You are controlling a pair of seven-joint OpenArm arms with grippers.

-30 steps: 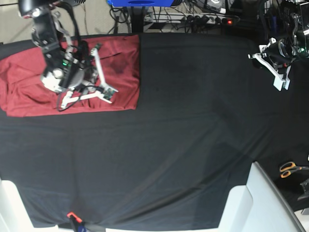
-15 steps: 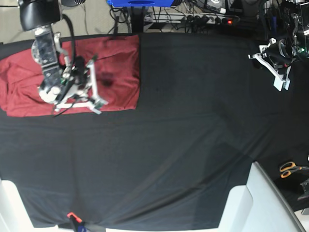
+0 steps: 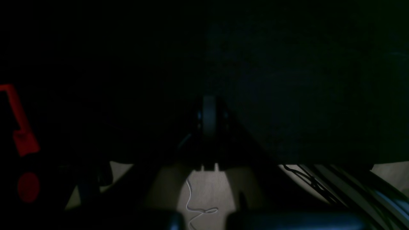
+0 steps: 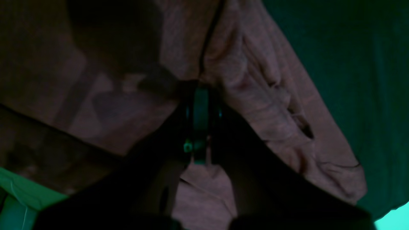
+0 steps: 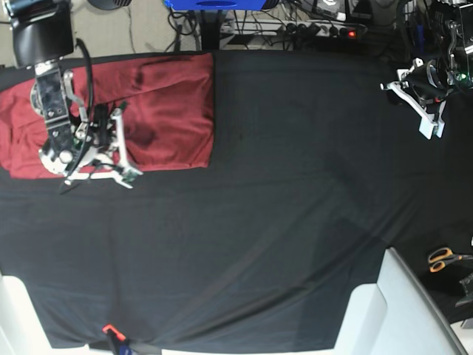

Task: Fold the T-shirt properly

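The brick-red long-sleeved T-shirt of thin knit fabric (image 5: 166,115) lies at the far left corner of the table, already folded into a rough rectangle with a clean right edge and a rumpled, bunched left end. The right claw (image 5: 118,144) hangs over its near left part, white fingers shut. In the right wrist view the cloth under it (image 4: 265,95) shows ridges and a loose lapped edge.

Judgement: the fold looks nearly complete, and the step in hand is tidying that left end. To do it well, the claw should come down on a single outer layer at the bunched edge, not the whole stack, and draw it outward low and flat, so that the thin knit does not drag the layers beneath.

The table is draped in a black cloth (image 5: 281,222) with shallow diagonal creases across the middle. On the far right the left claw (image 5: 425,111) is parked well apart from the shirt; its fingers are shut, and its wrist view is almost dark. Orange-handled scissors (image 5: 443,258) lie at the right edge. Beyond the far edge sit a blue bin (image 5: 214,4) and a power strip with tangled cables (image 5: 310,29).
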